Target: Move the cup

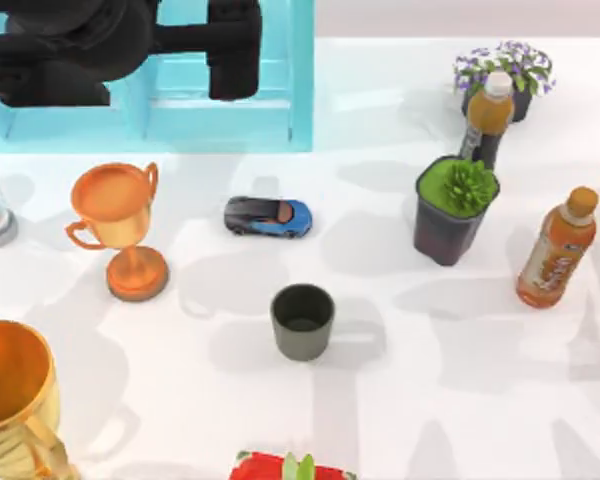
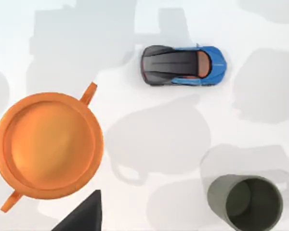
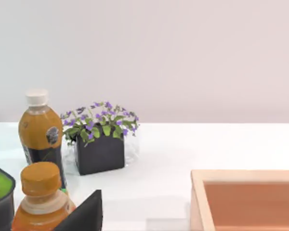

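The white table (image 1: 460,400) is carrying the cup (image 1: 302,321) near its middle — a toy car (image 1: 268,216) and orange trophy (image 1: 120,225) sitting leftward, bottles (image 1: 557,249) and potted plants (image 1: 454,208) crowding the right edge

A rendered tabletop test scene, not a lived-in room; a bare white table (image 1: 460,400) against a blank pale wall (image 3: 183,57); around the toy car (image 1: 268,216) stand unrelated props: trophies, bottles, potted plants.
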